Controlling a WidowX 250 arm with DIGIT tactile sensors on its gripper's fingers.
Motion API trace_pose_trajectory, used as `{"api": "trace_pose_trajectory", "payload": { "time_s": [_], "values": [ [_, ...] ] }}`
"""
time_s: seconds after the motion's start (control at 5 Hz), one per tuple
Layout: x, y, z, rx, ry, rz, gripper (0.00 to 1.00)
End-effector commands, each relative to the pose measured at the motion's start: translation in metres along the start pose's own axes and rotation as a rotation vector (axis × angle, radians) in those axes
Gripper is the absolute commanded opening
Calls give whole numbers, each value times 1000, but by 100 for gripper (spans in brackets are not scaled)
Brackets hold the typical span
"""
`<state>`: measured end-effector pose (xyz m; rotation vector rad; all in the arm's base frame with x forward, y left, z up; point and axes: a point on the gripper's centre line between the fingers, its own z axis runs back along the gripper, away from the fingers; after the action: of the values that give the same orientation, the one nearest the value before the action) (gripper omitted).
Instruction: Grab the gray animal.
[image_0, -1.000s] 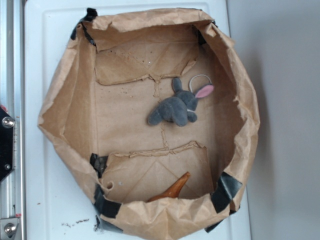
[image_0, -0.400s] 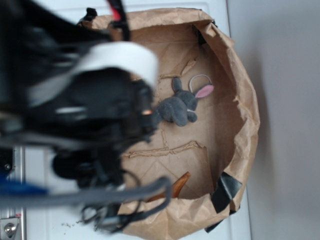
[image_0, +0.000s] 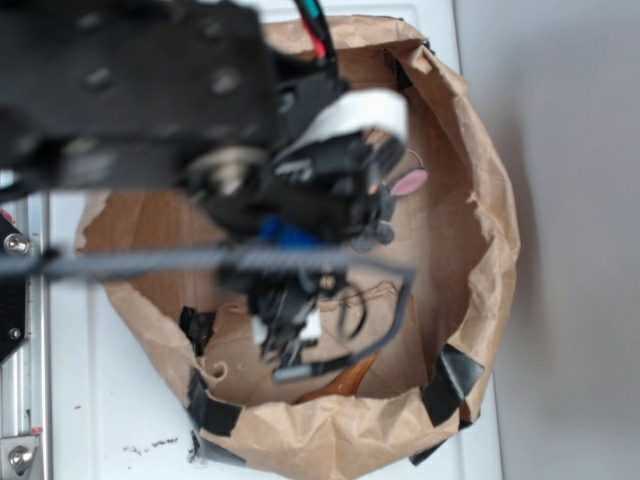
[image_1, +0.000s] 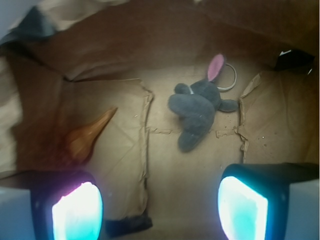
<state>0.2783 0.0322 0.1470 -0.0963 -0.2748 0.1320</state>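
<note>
The gray animal (image_1: 197, 107) is a small dark-gray plush bunny with a pink-lined ear and a thin whitish loop (image_1: 229, 80). It lies on the floor of a brown paper bag. In the wrist view my gripper (image_1: 160, 210) is open and empty, its glowing pads (image_1: 77, 210) spread wide, and the bunny lies ahead of them, slightly right of centre, untouched. In the exterior view my blurred arm (image_0: 300, 190) hangs over the bag and hides most of the bunny; only its pink ear (image_0: 408, 183) and a bit of gray show. The fingertips cannot be made out there.
The paper bag (image_0: 490, 250) has tall crumpled walls (image_1: 30, 115) and black tape (image_0: 455, 375) at its corners. An orange-brown pointed object (image_1: 90, 135) lies at the bag's near wall (image_0: 345, 380). The bag stands on a white surface (image_0: 70, 380).
My arm has come in from the left and moved further right over the bag, now covering most of the bunny. The bunny and the orange-brown object have not moved.
</note>
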Motion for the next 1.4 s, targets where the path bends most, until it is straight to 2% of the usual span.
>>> {"api": "trace_pose_trajectory", "payload": {
  "time_s": [0.0,0.4,0.6,0.8,1.0,1.2],
  "values": [
    [7,6,11,-56,-23,13,100],
    [7,6,11,-56,-23,13,100],
    [16,12,-18,44,-57,54,100],
    [25,18,-43,60,-71,55,100],
    [25,13,-60,81,-81,18,100],
    [27,9,-65,74,-102,14,100]
  ]
}}
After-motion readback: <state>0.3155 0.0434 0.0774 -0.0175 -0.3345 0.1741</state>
